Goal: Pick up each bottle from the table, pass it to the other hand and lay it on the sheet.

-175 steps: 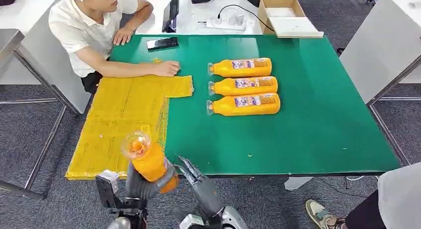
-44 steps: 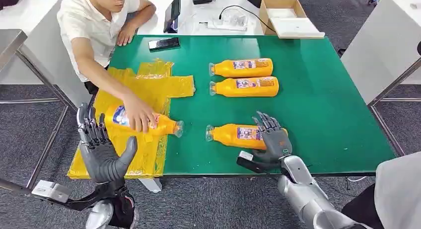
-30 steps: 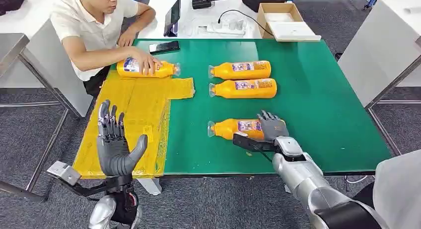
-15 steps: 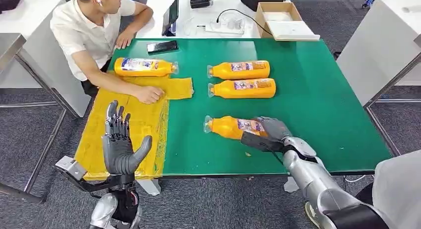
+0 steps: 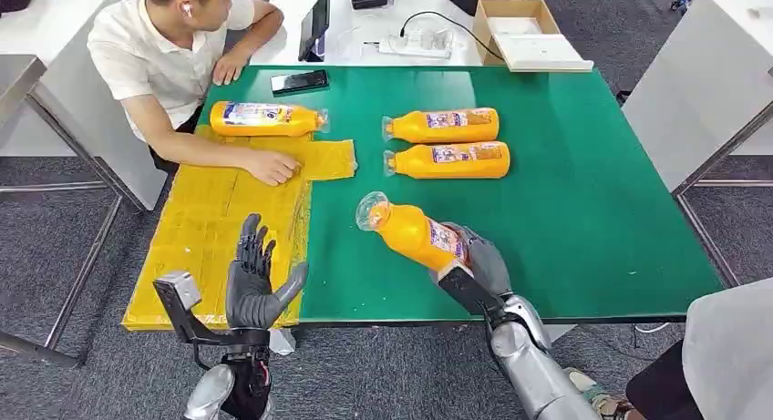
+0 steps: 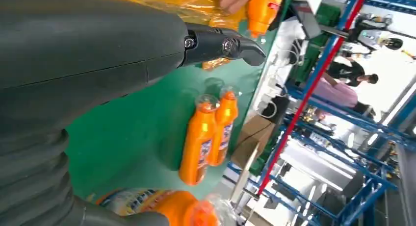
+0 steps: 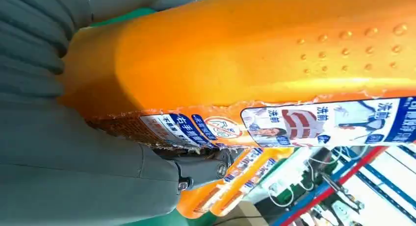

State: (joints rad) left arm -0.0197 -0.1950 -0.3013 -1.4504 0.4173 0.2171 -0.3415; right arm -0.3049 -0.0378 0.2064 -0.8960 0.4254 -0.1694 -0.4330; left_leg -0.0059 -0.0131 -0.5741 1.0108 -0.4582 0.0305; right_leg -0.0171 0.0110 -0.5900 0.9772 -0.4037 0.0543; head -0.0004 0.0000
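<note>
My right hand (image 5: 474, 265) grips an orange bottle (image 5: 410, 233) by its base and holds it lifted off the green table (image 5: 592, 210), its clear cap tilted up and to the left. The right wrist view shows that bottle (image 7: 265, 54) close up in the hand. My left hand (image 5: 255, 283) is raised with fingers spread, holding nothing, over the front edge of the yellow sheet (image 5: 210, 229). Two more orange bottles (image 5: 442, 126) (image 5: 448, 160) lie side by side further back. A fourth bottle (image 5: 264, 118) lies at the sheet's far edge.
A person sits at the far left with a hand (image 5: 273, 168) resting on the sheet. A black phone (image 5: 299, 80) lies at the table's back edge. A cardboard box (image 5: 524, 33) and a power strip (image 5: 415, 45) are on the white table behind.
My right hand has lifted the bottle off the table and drawn it nearer, tilting its cap upward. My left hand has shifted right. Earlier, the person moved a bottle to the sheet's far edge.
</note>
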